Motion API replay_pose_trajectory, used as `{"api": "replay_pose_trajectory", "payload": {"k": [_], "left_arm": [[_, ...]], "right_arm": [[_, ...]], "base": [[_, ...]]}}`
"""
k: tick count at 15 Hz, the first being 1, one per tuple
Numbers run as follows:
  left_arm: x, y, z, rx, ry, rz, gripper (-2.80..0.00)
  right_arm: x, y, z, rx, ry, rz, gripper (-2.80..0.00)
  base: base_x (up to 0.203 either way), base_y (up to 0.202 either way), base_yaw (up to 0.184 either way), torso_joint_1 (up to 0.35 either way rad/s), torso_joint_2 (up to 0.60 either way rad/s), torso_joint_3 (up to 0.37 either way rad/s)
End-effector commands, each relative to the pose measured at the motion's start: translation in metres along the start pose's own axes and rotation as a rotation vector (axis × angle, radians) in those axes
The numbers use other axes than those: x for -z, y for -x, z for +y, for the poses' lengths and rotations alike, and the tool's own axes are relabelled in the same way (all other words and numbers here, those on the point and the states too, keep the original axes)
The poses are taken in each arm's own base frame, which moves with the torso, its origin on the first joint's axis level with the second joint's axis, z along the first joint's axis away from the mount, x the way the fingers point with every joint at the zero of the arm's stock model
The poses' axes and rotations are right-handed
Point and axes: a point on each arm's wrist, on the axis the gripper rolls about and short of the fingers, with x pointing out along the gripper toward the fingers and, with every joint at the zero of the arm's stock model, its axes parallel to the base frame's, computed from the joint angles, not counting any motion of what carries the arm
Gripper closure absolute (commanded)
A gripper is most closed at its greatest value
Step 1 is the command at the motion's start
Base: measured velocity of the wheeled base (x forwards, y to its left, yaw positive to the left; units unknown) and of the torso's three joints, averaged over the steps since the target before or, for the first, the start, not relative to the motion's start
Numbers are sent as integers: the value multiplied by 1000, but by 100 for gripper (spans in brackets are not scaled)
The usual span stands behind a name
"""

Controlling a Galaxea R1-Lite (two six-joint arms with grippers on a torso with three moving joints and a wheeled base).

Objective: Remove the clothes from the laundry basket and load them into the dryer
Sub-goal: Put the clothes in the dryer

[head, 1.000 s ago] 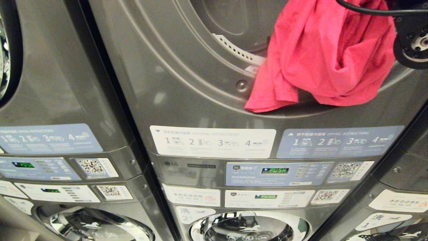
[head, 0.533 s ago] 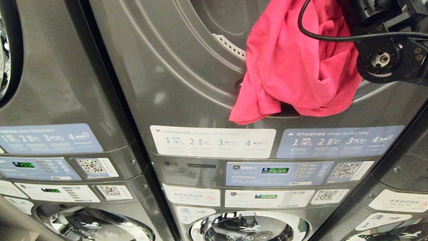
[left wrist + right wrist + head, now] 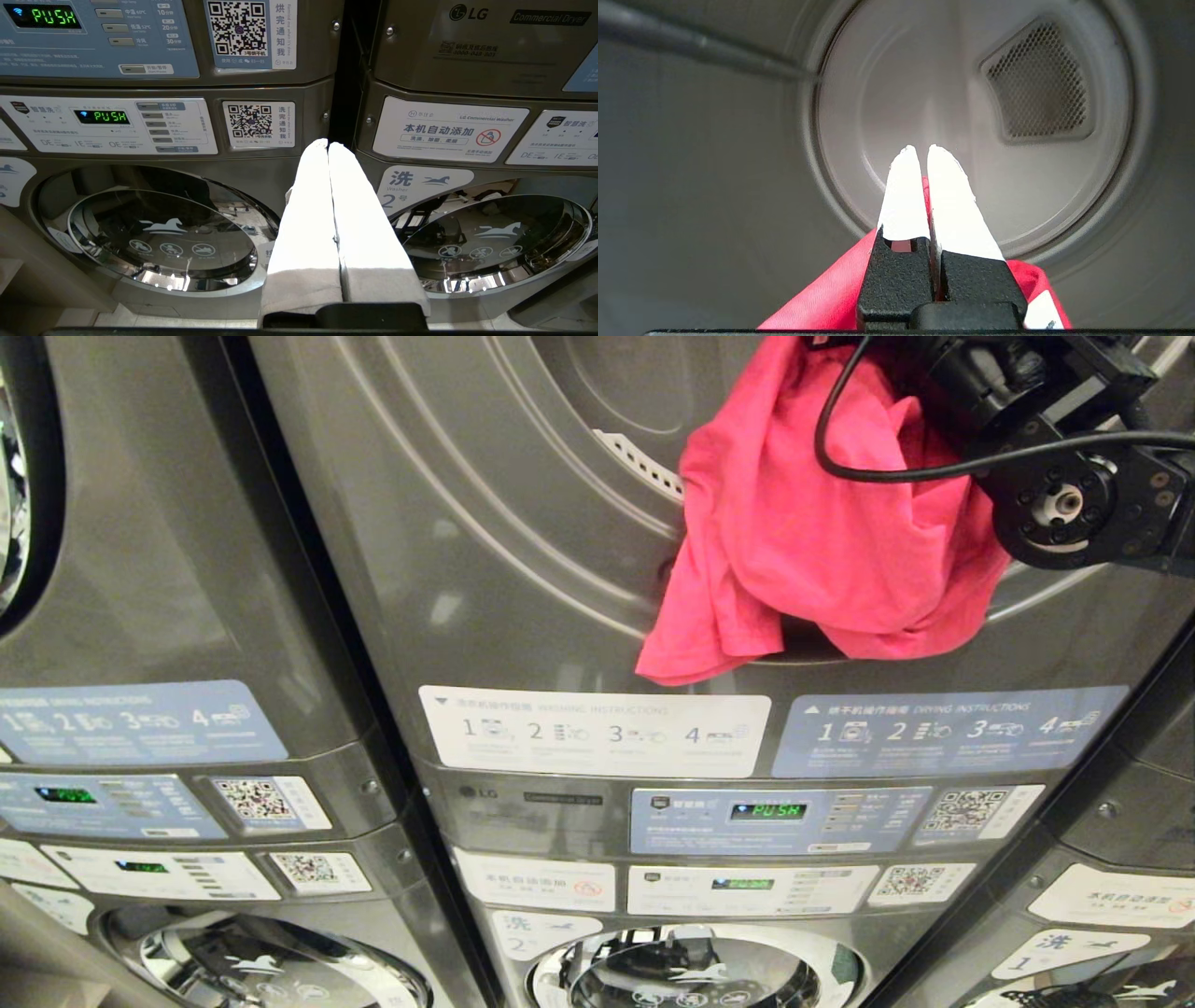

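A pink-red garment hangs over the lower rim of the dryer's round opening, its lower folds drooping down the grey front. My right arm reaches in from the upper right. In the right wrist view my right gripper is shut on the garment, red cloth pinched between the white fingers, pointing into the pale dryer drum. My left gripper is shut and holds nothing, parked low before the washers. The laundry basket is out of view.
Control panels with green PUSH displays and instruction stickers run below the dryer opening. Round glass washer doors sit underneath. A neighbouring machine stack stands at the left. A mesh vent is at the drum's back.
My right arm has moved left and down into view at the dryer opening, carrying the garment leftward; its lower folds now hang farther down the dryer front.
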Motion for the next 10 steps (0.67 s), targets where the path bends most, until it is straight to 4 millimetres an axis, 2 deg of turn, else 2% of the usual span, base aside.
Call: {"api": "replay_pose_trajectory", "payload": {"k": [1, 7, 10], "left_arm": [[0, 0, 0, 0, 0, -1, 0], [0, 0, 0, 0, 0, -1, 0], [0, 0, 0, 0, 0, -1, 0]], "right_arm": [[-7, 1, -2, 4, -3, -13, 0], [-14, 3, -5, 5, -4, -19, 0], [-3, 3, -7, -12, 14, 95, 0]], "base": [[0, 0, 0, 0, 0, 0], [0, 0, 0, 0, 0, 0], [0, 0, 0, 0, 0, 0]]}}
